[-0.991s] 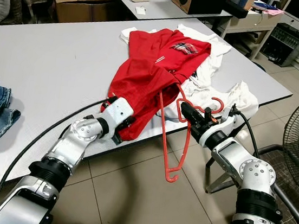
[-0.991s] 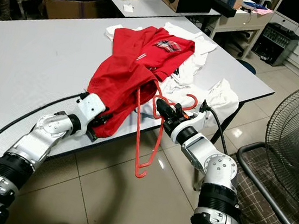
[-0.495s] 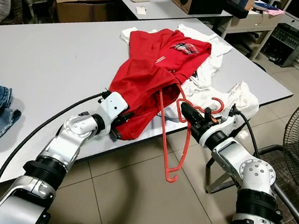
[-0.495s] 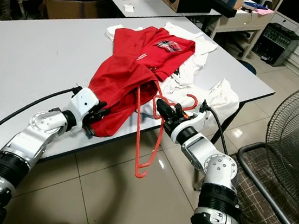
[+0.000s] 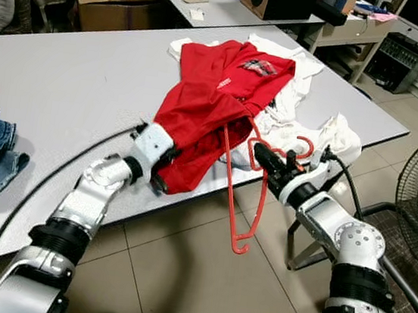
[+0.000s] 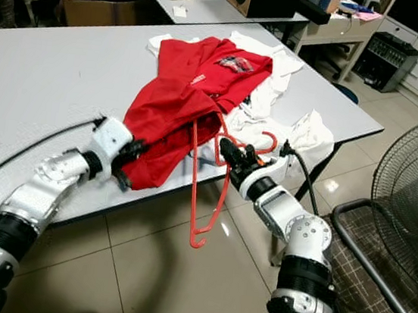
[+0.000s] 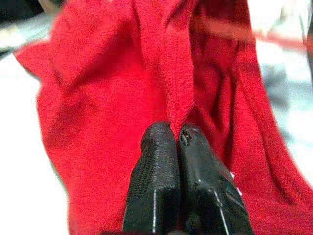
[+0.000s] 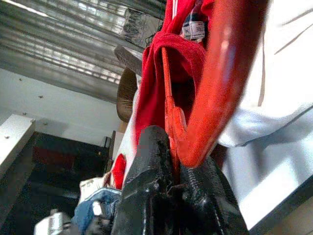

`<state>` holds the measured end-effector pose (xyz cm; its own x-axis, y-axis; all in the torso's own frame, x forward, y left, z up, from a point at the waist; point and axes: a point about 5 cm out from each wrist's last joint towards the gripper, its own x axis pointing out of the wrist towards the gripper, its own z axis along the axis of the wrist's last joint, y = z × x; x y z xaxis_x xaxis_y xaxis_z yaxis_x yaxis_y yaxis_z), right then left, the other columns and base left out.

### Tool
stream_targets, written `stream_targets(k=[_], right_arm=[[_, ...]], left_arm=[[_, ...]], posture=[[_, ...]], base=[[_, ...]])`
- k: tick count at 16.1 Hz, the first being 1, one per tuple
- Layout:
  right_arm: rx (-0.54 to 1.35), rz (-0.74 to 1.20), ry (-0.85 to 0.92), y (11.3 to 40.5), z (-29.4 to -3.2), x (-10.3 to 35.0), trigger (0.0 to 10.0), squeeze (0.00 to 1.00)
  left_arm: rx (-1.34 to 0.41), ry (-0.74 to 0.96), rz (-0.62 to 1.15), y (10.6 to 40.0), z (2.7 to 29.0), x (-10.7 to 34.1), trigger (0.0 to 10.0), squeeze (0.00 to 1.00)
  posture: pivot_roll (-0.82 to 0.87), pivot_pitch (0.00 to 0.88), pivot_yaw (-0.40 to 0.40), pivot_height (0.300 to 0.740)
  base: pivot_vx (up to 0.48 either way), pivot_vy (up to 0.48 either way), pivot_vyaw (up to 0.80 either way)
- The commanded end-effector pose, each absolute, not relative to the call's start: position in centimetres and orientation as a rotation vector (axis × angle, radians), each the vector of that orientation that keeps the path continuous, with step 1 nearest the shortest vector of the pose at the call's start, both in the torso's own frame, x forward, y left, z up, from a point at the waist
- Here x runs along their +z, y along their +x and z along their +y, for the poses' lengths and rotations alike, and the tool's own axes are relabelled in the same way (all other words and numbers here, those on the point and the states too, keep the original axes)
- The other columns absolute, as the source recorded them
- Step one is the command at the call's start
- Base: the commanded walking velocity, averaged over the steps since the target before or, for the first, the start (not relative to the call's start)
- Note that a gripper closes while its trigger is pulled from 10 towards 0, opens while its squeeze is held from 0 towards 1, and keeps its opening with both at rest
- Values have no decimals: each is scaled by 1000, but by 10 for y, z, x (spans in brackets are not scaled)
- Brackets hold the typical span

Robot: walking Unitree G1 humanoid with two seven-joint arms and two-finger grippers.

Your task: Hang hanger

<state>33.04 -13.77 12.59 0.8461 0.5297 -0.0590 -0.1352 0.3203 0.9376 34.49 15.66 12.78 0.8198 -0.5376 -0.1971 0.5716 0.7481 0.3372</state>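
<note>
Since a second ago the left gripper (image 5: pixel 163 172) has drawn back up along the surface (image 5: pixel 72 94), its fingers still pinched together on the hem of the red shirt (image 5: pixel 208 103), so the cloth's lower edge now sits higher at the surface's near edge. The right gripper (image 5: pixel 257 154) stays clamped on the neck of the red hanger (image 5: pixel 243 199), one arm tucked inside the shirt, the rest dangling past the edge over tiled floor (image 5: pixel 179 275). White clothes (image 5: pixel 326 136) lie just beside it, near the corner.
</note>
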Motion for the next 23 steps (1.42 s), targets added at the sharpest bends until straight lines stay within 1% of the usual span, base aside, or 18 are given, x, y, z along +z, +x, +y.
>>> stream_targets(k=[1, 3, 5, 6, 7, 9, 10, 11, 13, 14, 16, 17, 21, 22, 23], right_arm=[[451, 362, 1166, 335, -140, 133, 10000, 0], [451, 367, 1182, 338, -133, 133, 10000, 0], [455, 357, 1229, 344, -123, 137, 10000, 0], [455, 347, 1252, 347, -122, 139, 10000, 0], [457, 325, 1306, 355, -118, 146, 10000, 0], [449, 313, 1344, 362, -113, 150, 10000, 0], [443, 301, 1377, 365, -111, 152, 10000, 0], [423, 264, 1445, 371, -108, 157, 10000, 0], [345, 230, 1472, 380, -108, 156, 10000, 0], [297, 207, 1525, 383, -111, 155, 10000, 0], [271, 182, 1547, 387, -113, 157, 10000, 0], [247, 161, 1546, 390, -113, 159, 10000, 0], [163, 100, 1473, 399, -113, 165, 10000, 0], [146, 99, 1437, 402, -110, 168, 10000, 0], [148, 99, 1418, 403, -109, 170, 10000, 0]], left_arm=[[-611, 394, 51, 344, 157, 134, 0, 0], [-628, 416, -13, 338, 158, 147, 0, 0], [-671, 485, -61, 328, 160, 159, 0, 0], [-685, 501, -65, 325, 160, 160, 0, 0], [-719, 528, -57, 316, 161, 159, 0, 0], [-739, 534, -46, 309, 162, 159, 0, 0], [-750, 546, -36, 305, 162, 159, 0, 0], [-773, 567, -14, 295, 166, 159, 0, 0], [-783, 527, -18, 285, 168, 165, 0, 0], [-808, 516, -5, 280, 167, 166, 0, 0], [-856, 494, 7, 272, 163, 167, 0, 0], [-899, 453, 11, 264, 158, 169, 0, 0], [-983, 286, 22, 250, 147, 184, 0, 0], [-1017, 227, 12, 247, 140, 190, 0, 0], [-1023, 212, 9, 246, 138, 191, 0, 0]], posture=[[24, 0, -56, 740], [47, 0, -44, 740], [63, 0, -32, 740], [63, 0, -32, 740], [89, 0, -28, 740], [119, 7, -30, 740], [137, 23, -29, 740], [166, 59, -13, 740], [180, 93, 5, 740], [189, 106, 11, 740], [195, 118, 16, 740], [208, 137, 17, 740], [215, 160, 25, 740], [214, 163, 24, 740], [212, 164, 22, 740]], base=[[0, 0, 0], [0, 0, 0], [0, 0, 0], [0, 0, 0], [0, 0, 0], [0, 0, 0], [0, 0, 0], [0, 0, 0], [0, 0, 0], [0, 0, 0], [0, 0, 0], [0, 0, 0], [0, 0, 0], [0, 0, 0], [0, 0, 0]])
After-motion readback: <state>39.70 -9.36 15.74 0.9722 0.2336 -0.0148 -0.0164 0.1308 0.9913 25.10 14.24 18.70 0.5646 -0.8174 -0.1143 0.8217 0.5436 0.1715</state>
